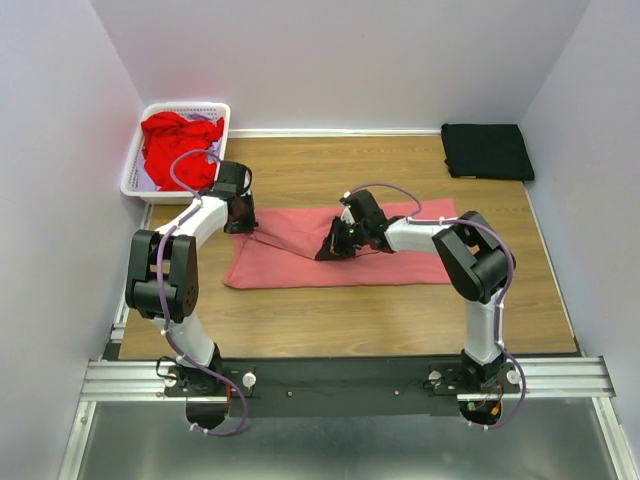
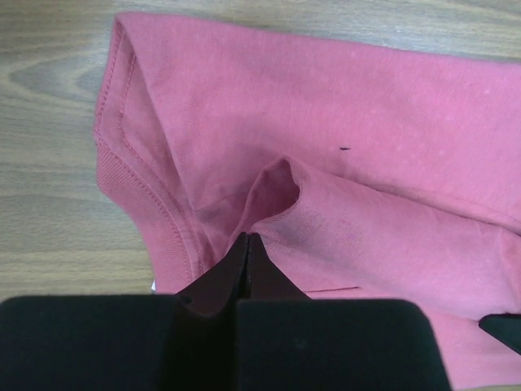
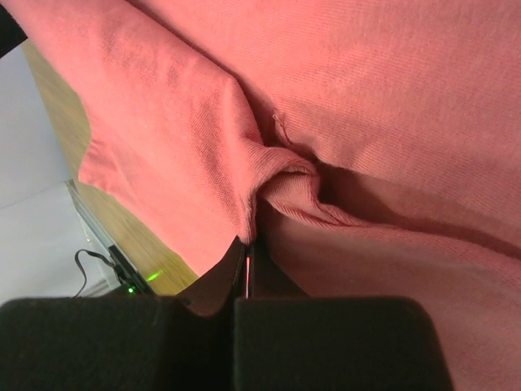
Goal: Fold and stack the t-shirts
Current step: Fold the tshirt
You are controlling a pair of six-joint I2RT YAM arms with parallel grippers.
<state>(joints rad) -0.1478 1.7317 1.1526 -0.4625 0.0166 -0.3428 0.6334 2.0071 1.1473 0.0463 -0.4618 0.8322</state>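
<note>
A salmon-pink t-shirt (image 1: 300, 262) lies spread flat across the middle of the wooden table. My left gripper (image 1: 241, 222) is at the shirt's far left corner. In the left wrist view the left gripper (image 2: 247, 238) is shut, with a raised fold of the pink t-shirt (image 2: 366, 122) pinched at its tips. My right gripper (image 1: 334, 247) is over the shirt's middle, shut on a puckered ridge of the pink t-shirt (image 3: 391, 98). The cloth runs into the right gripper (image 3: 248, 241). A bright red t-shirt (image 1: 178, 146) lies crumpled in the basket. A folded black t-shirt (image 1: 487, 150) rests at the back right.
The white lattice basket (image 1: 133, 170) stands at the table's back left corner, close behind the left arm. White walls close in the table (image 1: 330, 170) on three sides. The arms' mounting rail (image 1: 340, 375) runs along the near edge.
</note>
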